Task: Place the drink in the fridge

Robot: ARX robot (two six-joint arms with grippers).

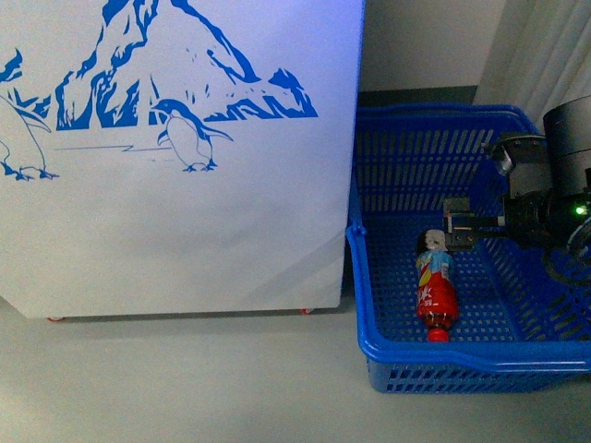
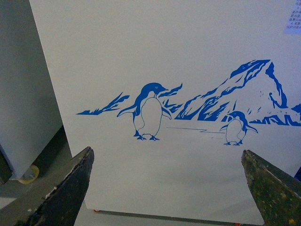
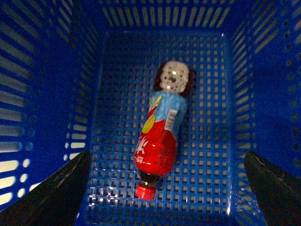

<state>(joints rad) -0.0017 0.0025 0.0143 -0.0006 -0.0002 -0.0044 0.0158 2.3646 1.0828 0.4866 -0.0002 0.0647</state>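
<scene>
The small plastic bottle of red drink (image 1: 436, 291) lies flat on its side on the floor of the blue slotted plastic basket (image 1: 462, 355), closer to the basket's fridge-side wall than to its far side. Its red cap points at the near rim and its base points at the back wall. It looks full, so I'd judge it light but stiff enough to take a squeeze. It's also round and glossy, so it could well roll or slide on that perforated floor. The best hold looks to be across the labelled middle (image 3: 162, 136), not the tapering neck.

The right gripper (image 1: 459, 226) hangs inside the basket over the bottle's base end. Its dark fingers (image 3: 61, 193) are spread wide on either side with nothing between them.

The basket walls rise all round, so the lift has to go straight up before any sideways travel, and the near wall crowds the fridge-side finger.

The white chest fridge with its blue penguin-and-mountain print (image 1: 185, 212) stands just beside the basket. Its top and lid are out of view.

The left gripper (image 2: 164, 188) faces that printed front, wide open and empty.
</scene>
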